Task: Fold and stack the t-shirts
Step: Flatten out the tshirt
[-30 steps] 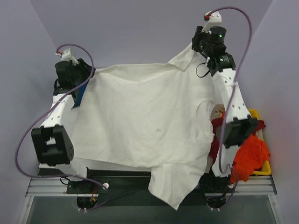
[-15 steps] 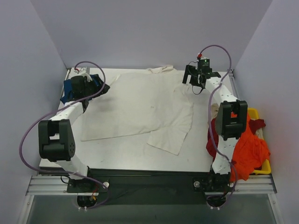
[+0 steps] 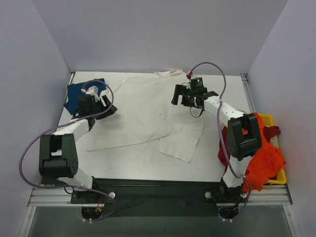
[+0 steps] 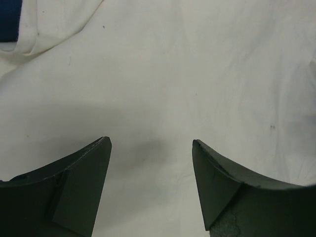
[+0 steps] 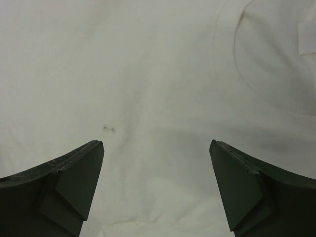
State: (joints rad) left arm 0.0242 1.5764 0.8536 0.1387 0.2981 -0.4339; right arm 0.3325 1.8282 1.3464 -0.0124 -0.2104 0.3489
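A cream t-shirt lies spread flat over the table, with one flap doubled toward the front. A dark blue t-shirt lies at the far left, partly under the left arm. My left gripper hovers open over the cream shirt's left edge, and cream cloth fills its wrist view between empty fingers. My right gripper stands open above the shirt's upper right. The shirt's neckline shows beyond its empty fingers. Orange and dark red t-shirts are heaped at the right.
A yellow bin holds the orange and red heap at the table's right edge, behind the right arm's base link. A corner of the blue shirt shows at the top left of the left wrist view. Grey walls enclose the table.
A second ago both grippers held the cream shirt stretched up in the air. It now lies flat on the table, both grippers have let go and opened, and the right arm has moved left.
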